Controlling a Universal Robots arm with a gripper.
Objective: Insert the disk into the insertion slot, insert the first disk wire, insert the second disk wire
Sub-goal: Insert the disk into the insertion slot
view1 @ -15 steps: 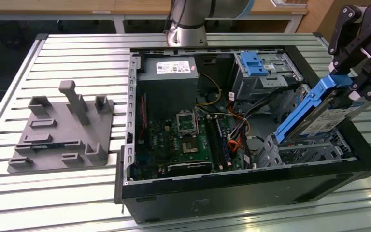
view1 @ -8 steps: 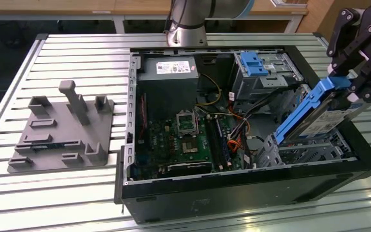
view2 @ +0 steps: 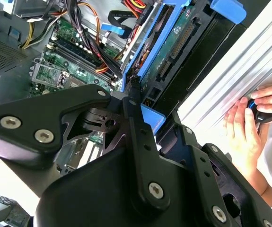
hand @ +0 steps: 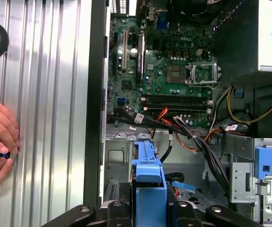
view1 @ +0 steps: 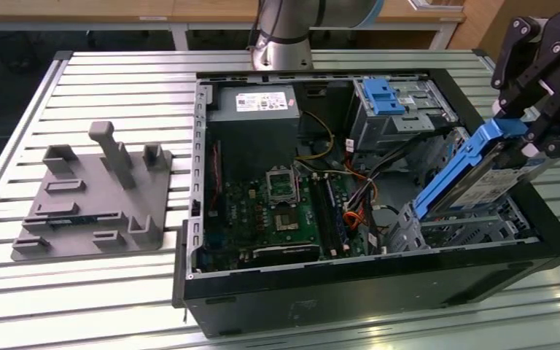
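Blue plastic frames the disk [view1: 475, 182], which the gripper [view1: 521, 133] clamps by its handle end high on the exterior view's right. The disk is steeply tilted, handle end up. Its lower end meets the open top of the insertion slot [view1: 469, 232], the perforated grey cage in the lower-right corner of the computer case [view1: 358, 271]. Most of the disk stands above the cage.

The case lies open on the slatted metal worktop [view1: 95, 306], with the motherboard [view1: 280, 204] exposed. The taller bay with the blue latch [view1: 389, 98] sits nearer the frame's top. A grey fixture [view1: 90, 197] rests on the worktop at the exterior view's left, well apart from the case.

In the second wrist view, a person's hand [view2: 247, 130] rests on the worktop beside the case wall, fingers around a small dark object.
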